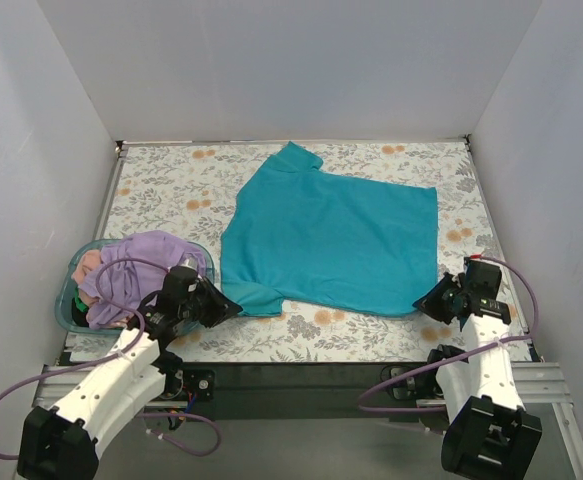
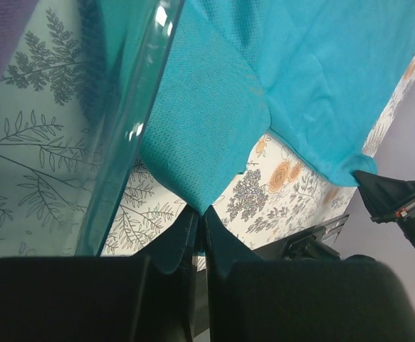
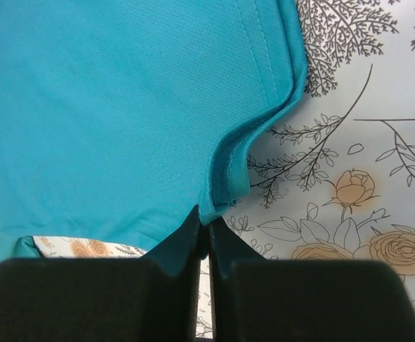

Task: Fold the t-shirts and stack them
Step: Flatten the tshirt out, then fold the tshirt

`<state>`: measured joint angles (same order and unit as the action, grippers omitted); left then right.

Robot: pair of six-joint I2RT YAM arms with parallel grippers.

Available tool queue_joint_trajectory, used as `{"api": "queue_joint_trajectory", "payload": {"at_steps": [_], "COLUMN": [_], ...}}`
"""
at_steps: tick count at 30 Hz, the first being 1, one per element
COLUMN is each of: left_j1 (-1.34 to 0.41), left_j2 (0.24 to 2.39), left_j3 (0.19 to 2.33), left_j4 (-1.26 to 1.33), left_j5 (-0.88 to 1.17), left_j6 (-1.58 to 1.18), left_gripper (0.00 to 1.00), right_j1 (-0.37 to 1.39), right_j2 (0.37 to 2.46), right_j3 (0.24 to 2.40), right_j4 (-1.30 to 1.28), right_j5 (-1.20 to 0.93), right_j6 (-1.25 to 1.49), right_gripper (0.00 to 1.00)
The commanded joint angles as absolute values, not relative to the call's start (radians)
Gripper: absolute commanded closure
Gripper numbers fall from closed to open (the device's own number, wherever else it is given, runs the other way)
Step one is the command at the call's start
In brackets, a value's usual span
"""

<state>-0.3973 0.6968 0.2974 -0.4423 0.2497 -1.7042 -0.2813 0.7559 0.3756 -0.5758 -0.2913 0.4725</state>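
A teal-blue t-shirt (image 1: pixel 336 238) lies spread on the flowered table. My left gripper (image 1: pixel 233 307) is shut on the tip of its near left sleeve (image 2: pixel 206 135). My right gripper (image 1: pixel 425 301) is shut on its near right hem corner (image 3: pixel 225 187). A lavender t-shirt (image 1: pixel 136 272) and a pinkish one (image 1: pixel 90 265) lie bunched in the blue plastic basket (image 1: pixel 71 288) at the left.
The basket's translucent wall (image 2: pixel 132 121) stands right beside my left fingers. White walls close the table on three sides. The table's near edge has a black rail (image 1: pixel 301 375). Bare flowered cloth (image 1: pixel 171 185) shows at the far left and along the right edge.
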Motion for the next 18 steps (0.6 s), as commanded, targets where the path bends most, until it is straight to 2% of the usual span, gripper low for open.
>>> {"api": "queue_joint_trajectory", "payload": {"at_steps": [1, 13, 18], "left_j1": [-0.400, -0.411, -0.417], "left_j2": [0.736, 0.813, 0.949], "left_j3": [0.313, 0.434, 0.535], "left_j4": [-0.535, -0.508, -0.446], "left_j5": [0.201, 0.181, 0.192], "left_j6": [-1.741, -1.704, -1.654], "left_gripper": [1.00, 1.00, 1.00], "right_j1": [-0.287, -0.287, -0.287], "right_j2": [0.770, 0.767, 0.795], "right_j3": [0.370, 0.413, 0.475], "right_j4": [-0.575, -0.558, -0.563], "right_j5": [-0.272, -0.232, -0.268], "right_j6": [0.483, 0.483, 0.446], "right_gripper": [0.90, 0.89, 0.90]}}
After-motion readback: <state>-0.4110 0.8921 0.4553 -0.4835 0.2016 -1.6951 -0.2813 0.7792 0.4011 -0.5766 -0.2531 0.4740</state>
